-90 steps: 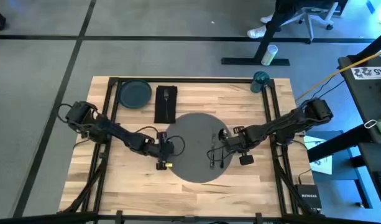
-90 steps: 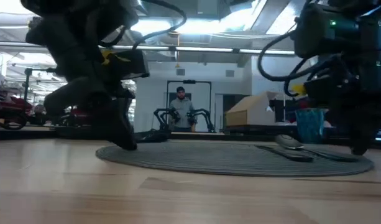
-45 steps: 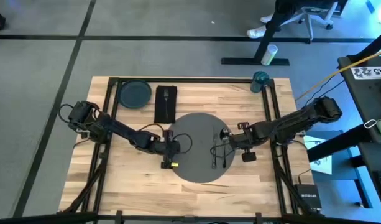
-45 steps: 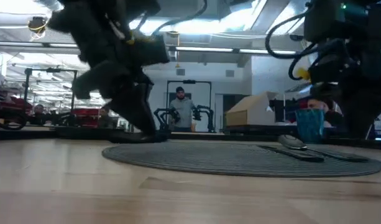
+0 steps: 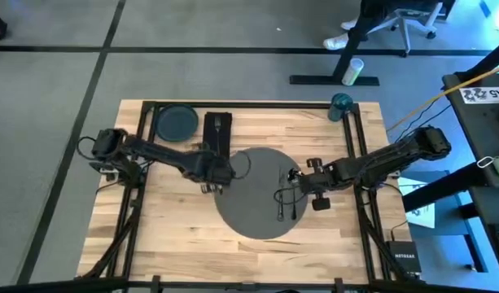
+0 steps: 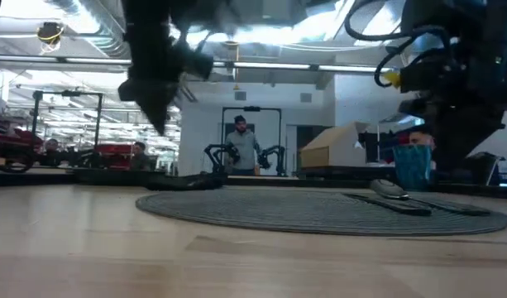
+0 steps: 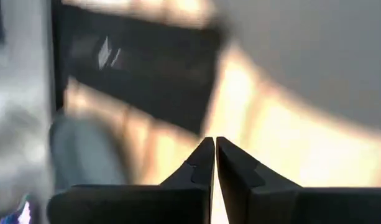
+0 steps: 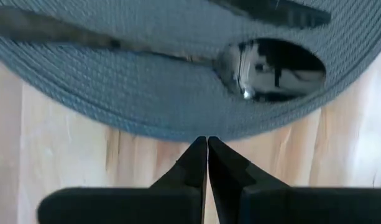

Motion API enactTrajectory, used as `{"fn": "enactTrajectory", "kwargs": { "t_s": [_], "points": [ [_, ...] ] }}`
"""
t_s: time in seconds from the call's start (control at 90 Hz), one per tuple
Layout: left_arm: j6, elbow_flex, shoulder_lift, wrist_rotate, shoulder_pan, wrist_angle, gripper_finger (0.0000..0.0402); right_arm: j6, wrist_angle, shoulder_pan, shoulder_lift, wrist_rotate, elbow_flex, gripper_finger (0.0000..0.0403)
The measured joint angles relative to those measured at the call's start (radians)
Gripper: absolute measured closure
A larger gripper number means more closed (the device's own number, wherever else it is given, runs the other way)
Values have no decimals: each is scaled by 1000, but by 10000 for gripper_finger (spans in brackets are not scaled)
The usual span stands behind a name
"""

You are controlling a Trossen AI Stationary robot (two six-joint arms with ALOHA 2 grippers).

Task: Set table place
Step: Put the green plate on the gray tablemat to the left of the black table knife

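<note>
Dark-grey round woven placemat (image 5: 259,192) lies at the centre of the pale butcher-block wooden tabletop (image 5: 168,236); since half a second ago the left claw (image 5: 210,172), clenched empty, has lifted off the mat's left rim toward the black rectangular napkin (image 5: 217,135); the right claw (image 5: 296,184), clenched empty, has barely shifted at the mat's right edge; its wrist view shows the metal spoon (image 8: 178,53) resting on the mat.

Two slim black jointed arms, left arm (image 5: 155,156) and right arm (image 5: 379,163), trail looped black cables; each ends in dark, wedge-shaped tapering jaws.
</note>
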Motion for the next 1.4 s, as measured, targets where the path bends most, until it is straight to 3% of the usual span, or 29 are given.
{"fn": "enactTrajectory", "kwargs": {
  "t_s": [0.2, 0.456, 0.6, 0.833, 0.989, 1.189, 1.4],
  "points": [
    [-50, -69, 0, -108, 154, -125, 401, -19, 42, 0, 0, 5, 1, 403],
    [55, -162, 0, -126, 318, 55, 401, -19, 43, 0, 0, 16, 1, 403],
    [137, -196, 0, -113, 359, 152, 401, -20, 42, 0, 0, 15, 2, 403],
    [137, -202, -43, -92, 357, 172, 401, -23, 40, 0, 0, 15, 2, 403],
    [174, -228, -174, -22, 353, 270, 401, -25, 40, 0, 0, 16, 2, 403],
    [275, -370, -395, 304, 421, 504, 401, -38, 39, 0, 0, 24, 2, 403],
    [318, -458, -494, 326, 459, 432, 401, -43, 41, 0, 0, 24, 2, 403]
  ]
}}
